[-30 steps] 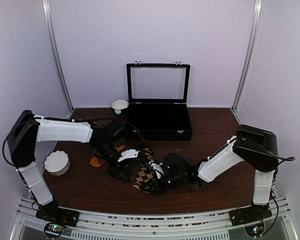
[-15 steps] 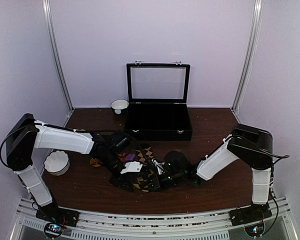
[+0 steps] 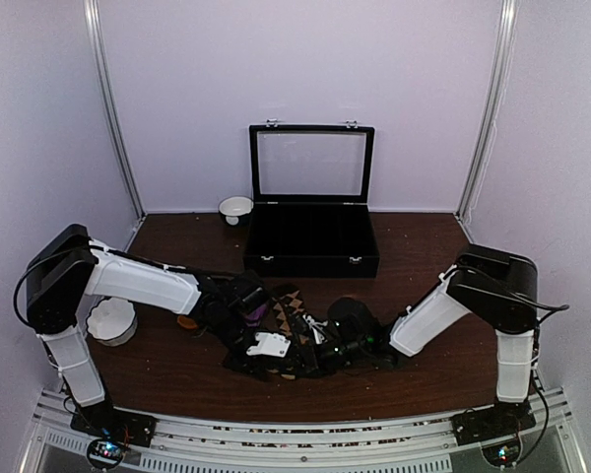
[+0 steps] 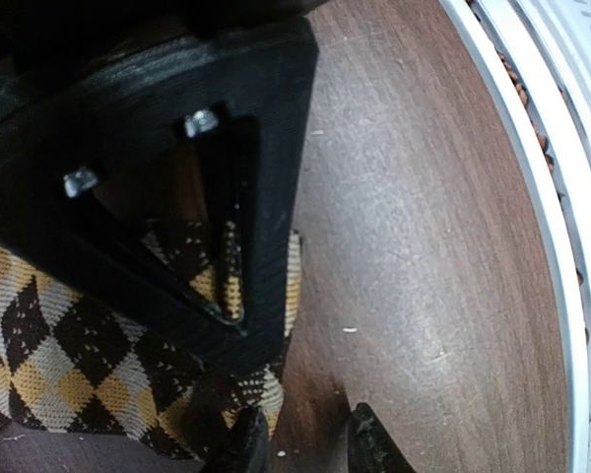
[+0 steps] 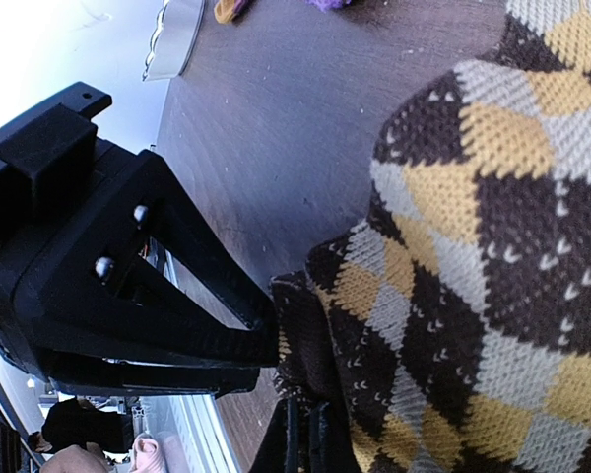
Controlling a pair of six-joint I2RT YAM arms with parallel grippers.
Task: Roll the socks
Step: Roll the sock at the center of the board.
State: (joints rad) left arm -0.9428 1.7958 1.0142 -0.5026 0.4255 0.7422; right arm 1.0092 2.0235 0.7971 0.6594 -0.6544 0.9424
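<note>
Top external view finds the left arm [image 3: 143,281] reached farther right and nearer than a second ago, the left gripper [image 3: 276,360] low over the argyle sock [image 3: 288,317] at the counter's [image 3: 424,256] near middle, jaws narrowly spread, while the right gripper [image 3: 311,357] meets it, jaws pinching that sock's edge.

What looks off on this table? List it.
Nothing is spilled or broken. The argyle sock lies bunched and folded rather than flat, with one edge pinched in the right fingers. Only purple and orange scraps of the striped sock show by the left arm, which hides the rest.
</note>
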